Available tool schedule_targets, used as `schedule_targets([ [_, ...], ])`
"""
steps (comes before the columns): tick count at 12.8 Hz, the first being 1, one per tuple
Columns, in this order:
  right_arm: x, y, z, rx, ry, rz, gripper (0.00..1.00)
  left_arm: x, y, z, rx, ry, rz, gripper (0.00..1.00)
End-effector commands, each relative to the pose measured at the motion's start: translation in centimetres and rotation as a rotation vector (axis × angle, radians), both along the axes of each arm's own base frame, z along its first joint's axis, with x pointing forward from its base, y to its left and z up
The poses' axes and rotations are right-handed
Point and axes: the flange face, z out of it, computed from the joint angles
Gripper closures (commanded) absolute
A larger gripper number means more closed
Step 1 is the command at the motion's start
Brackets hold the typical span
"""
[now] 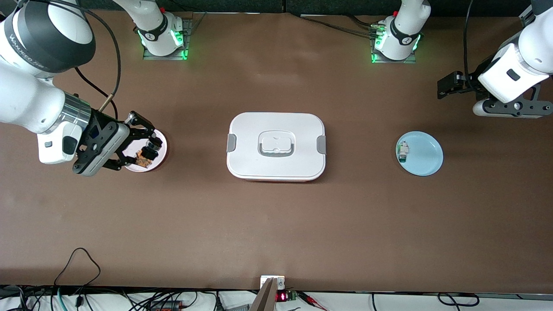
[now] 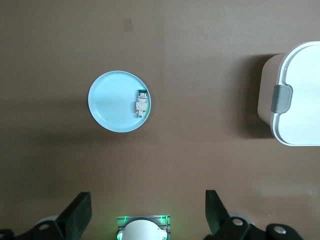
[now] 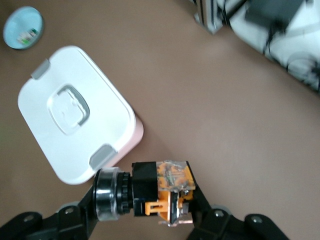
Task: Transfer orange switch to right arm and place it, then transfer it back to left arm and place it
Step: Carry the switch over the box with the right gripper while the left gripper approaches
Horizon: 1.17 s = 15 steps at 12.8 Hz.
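Box (image 1: 276, 147): I see the white box in the middle of the table, lid on, nearest to the front camera of all the things resting on the table.
Pink plate (image 1: 160, 152): it sits at about 9 o'clock from the box, toward the right arm's end.
Right gripper (image 1: 146, 151): it hangs over the pink plate, fingers partly closed and pinching the orange switch (image 3: 162, 192) (the right wrist view shows this best).
Blue plate (image 1: 425, 155): it sits at 3 o'clock from the box, with a small white-and-green part (image 1: 403, 151) on it.
Left gripper (image 1: 445, 84): I see it waiting up high near the left arm's end, fingers (image 2: 77, 214) spread wide, holding nothing.
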Motion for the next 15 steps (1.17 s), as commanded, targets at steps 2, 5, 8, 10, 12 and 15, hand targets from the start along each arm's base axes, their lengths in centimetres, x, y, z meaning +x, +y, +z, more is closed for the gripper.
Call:
schedule_targets([
  [2,0.1,1.6,0.3,0.192,-0.16,0.201,0.77,-0.7,-2.3,1.1,-0.013,0.002,-0.011,0.0],
  [5,0.0,2.4,0.8,0.334,-0.241,0.303,0.77,-1.4,-3.3,1.4,-0.007,0.02,0.012,0.0],
  [8,-0.8,5.6,0.6,0.456,-0.262,0.392,0.77,-2.3,-6.9,1.1,-0.064,0.054,-0.057,0.0],
  [10,-1.1,8.1,-0.4,0.545,-0.272,0.44,0.77,-2.7,-8.7,1.0,-0.07,0.056,-0.091,0.0],
  [12,-1.5,11.1,-1.6,0.643,-0.265,0.46,0.77,-3.1,-9.3,1.1,-0.077,0.061,-0.108,0.0],
  [15,-1.8,15.0,-4.1,0.803,-0.265,0.47,0.77,-3.4,-11.7,0.4,-0.265,0.146,-0.124,0.0],
])
